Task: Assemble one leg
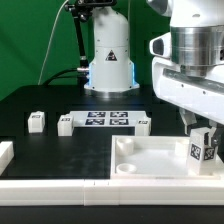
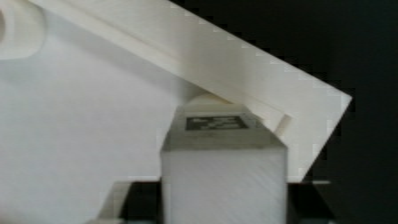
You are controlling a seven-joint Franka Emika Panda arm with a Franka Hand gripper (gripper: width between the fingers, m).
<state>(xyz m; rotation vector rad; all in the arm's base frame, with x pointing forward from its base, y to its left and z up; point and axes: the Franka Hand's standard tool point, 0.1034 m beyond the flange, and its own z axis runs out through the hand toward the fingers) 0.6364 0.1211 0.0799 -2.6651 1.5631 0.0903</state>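
While the hand pinches the leg upright between its fingers, long axis vertical, the leg stands in the white tray at the exterior view's right, at its near corner, apparently already seated in a socket.

Setting, exterior view: green backdrop covering the rear, evenly lit, with a thin light cable hanging across it near the exterior view's left of centre. Work surface: black matte table, light falling softly from above, no hard shadows. Fixed on the table toward the rear centre: the marker board, thin, flat, white, carrying two rows of black-and-white tags. Front edge: low white border running along the table's near side. Wrist view: black ground only, beyond white surfaces; nothing of the room discernible.
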